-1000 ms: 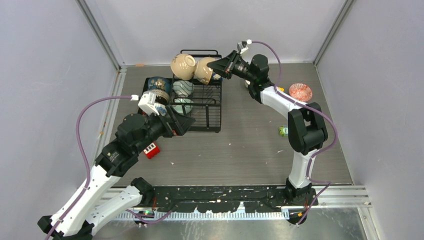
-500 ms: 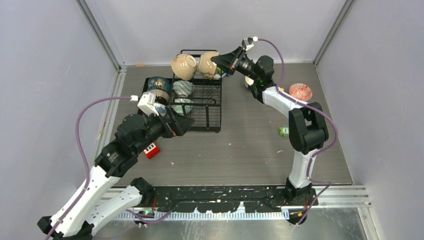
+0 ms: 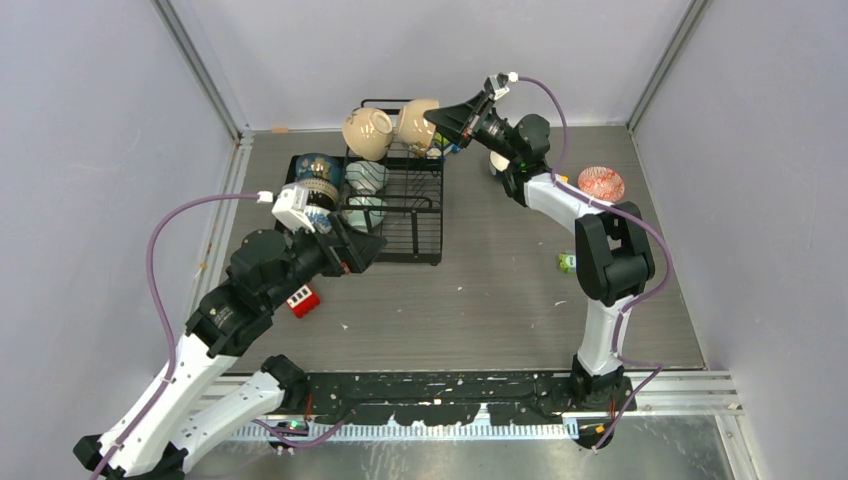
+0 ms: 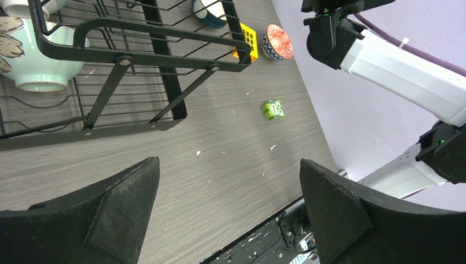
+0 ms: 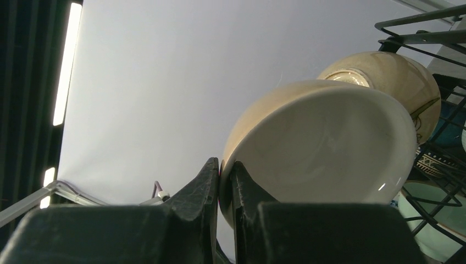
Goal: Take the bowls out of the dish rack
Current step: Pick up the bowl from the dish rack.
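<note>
Right wrist view is showing the right gripper (image 5: 224,165) pinching the rim of a cream bowl (image 5: 324,148), holding it tilted at the raised back of the black dish rack (image 3: 410,225), beside a second cream bowl (image 5: 390,71). The left gripper (image 4: 229,162) is hovering, jaws spread wide, over the table (image 4: 220,126) near the rack's front edge.
</note>
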You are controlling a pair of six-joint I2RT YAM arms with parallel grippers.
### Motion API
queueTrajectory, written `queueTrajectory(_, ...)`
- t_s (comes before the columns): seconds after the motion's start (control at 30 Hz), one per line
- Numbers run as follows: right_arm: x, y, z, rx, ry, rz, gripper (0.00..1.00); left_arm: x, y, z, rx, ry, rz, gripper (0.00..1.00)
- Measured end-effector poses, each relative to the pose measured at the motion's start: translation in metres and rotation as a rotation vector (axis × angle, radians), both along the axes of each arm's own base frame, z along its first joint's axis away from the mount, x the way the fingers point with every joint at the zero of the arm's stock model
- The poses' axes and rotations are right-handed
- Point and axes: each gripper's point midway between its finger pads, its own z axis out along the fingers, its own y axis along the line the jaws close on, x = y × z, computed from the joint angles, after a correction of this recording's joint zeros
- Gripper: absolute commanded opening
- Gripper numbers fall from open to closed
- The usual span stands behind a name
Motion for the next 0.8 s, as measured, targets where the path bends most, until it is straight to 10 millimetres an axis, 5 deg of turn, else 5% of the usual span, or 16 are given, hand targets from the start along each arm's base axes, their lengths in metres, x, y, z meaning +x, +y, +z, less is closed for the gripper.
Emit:
queueTrajectory(0.53,-0.008,0.011,-0.003,-0.036,-0.001,0.032,0.01,-0.003,0.006,0.021,-0.012,-0.052,0.008,1.00)
queueTrajectory(0.8,-0.035,0.013,0.022,-0.109,-0.069,0.035,0.01,-0.005,0.010,0.025,-0.005,-0.073,0.016,1.00)
